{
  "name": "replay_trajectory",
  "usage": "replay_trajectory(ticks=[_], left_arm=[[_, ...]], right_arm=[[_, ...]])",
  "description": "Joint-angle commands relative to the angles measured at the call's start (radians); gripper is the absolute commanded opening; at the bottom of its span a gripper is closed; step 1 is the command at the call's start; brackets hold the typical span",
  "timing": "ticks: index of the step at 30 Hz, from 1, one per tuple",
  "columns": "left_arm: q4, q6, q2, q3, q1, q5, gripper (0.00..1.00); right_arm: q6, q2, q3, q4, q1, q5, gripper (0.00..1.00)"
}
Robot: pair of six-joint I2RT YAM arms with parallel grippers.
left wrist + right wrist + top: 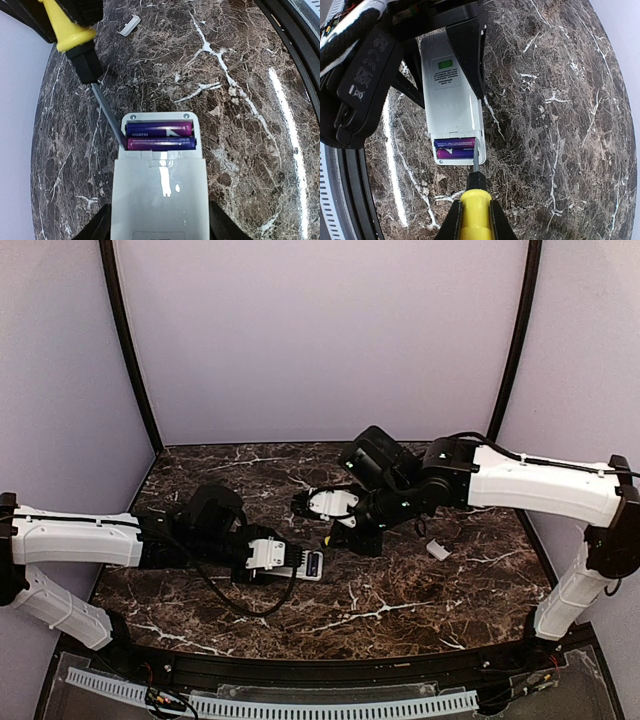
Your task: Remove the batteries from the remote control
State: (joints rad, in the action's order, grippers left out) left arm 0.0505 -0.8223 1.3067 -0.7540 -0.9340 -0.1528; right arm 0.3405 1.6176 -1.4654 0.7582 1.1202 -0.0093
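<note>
Desk (400, 610): dark brown marble with white veins.
Remote (159, 200): white, back side up, left of the desk's centre. It reaches out from the left arm toward the right arm. Whether it rests on the desk or is held just above it cannot be told.
Label (444, 65): small and green, printed on the remote's back, between the left fingers.
Compartment (131, 118): at the remote's free end, uncovered.
Batteries (160, 131): two purple cells, both seated in the compartment. They lie side by side across the remote's width and touch each other.
Left end effector (159, 227): jaws about half spread, clamped on the remote's two long sides, around the middle of its length.
Right end effector (476, 225): jaws narrow, closed around the yellow handle of the screwdriver.
Screwdriver (75, 35): yellow handle, black collar, thin grey shaft. It slants down from the right end effector to the remote. The tip sits in a corner of the compartment, at one end of the batteries. Whether it presses on a cell or on the plastic wall cannot be told.
Cover (438, 550): small white piece lying alone on the desk, below the right arm and well apart from the remote.
</note>
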Motion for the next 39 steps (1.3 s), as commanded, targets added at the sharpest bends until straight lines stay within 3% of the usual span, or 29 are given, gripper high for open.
replay_trajectory(ticks=[1,21,39], left_arm=[[-0.088,0.003,-0.035,-0.044,0.009,0.019,0.00],[-0.247,-0.118,-0.095,0.053,-0.010,0.175,0.00],[-0.291,-0.168,-0.102,0.085,-0.021,0.243,0.00]], right_arm=[[0.005,0.022,0.004,0.049,0.025,-0.067,0.00],[0.010,0.082,-0.073,0.119,-0.016,-0.243,0.00],[0.014,0.137,-0.094,0.129,-0.061,-0.340,0.00]])
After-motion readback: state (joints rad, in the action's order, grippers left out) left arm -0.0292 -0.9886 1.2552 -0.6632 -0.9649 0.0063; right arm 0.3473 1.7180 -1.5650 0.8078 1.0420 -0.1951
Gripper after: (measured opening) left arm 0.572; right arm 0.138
